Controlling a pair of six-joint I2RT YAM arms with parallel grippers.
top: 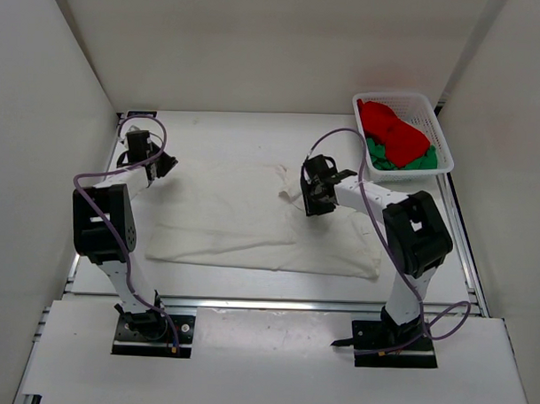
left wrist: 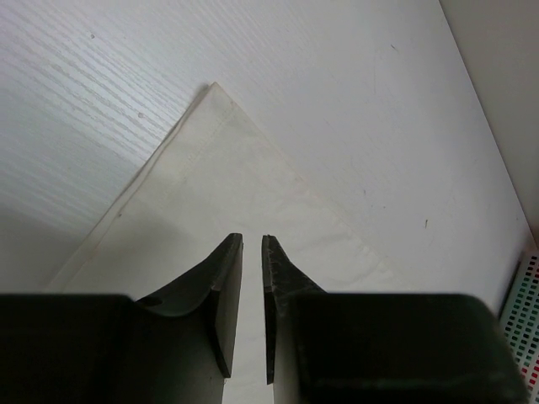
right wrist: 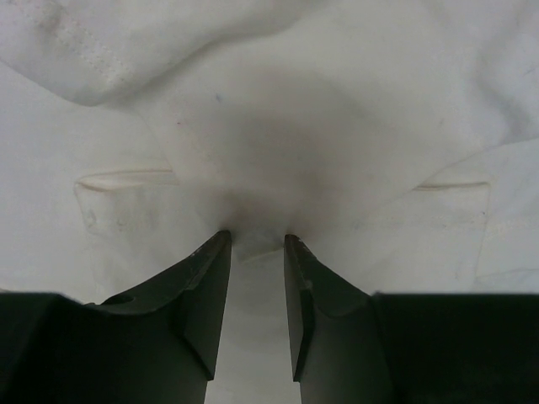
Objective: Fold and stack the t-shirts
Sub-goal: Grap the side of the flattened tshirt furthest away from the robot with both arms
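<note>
The white t-shirt (top: 252, 219) lies spread flat across the middle of the table. My right gripper (top: 313, 202) sits at its far edge near the middle. In the right wrist view the gripper (right wrist: 257, 237) is closing on a puckered bunch of the white t-shirt (right wrist: 337, 126). My left gripper (top: 161, 167) is at the shirt's far left corner. In the left wrist view the gripper (left wrist: 253, 240) has its jaws almost together above the flat white t-shirt (left wrist: 219, 168). The red t-shirt (top: 392, 131) and the green t-shirt (top: 404, 161) lie bunched in the basket.
The white lattice basket (top: 393, 97) stands at the far right corner; its edge shows in the left wrist view (left wrist: 522, 320). White walls close in the table on the left, back and right. Bare table (top: 255, 135) lies behind the shirt.
</note>
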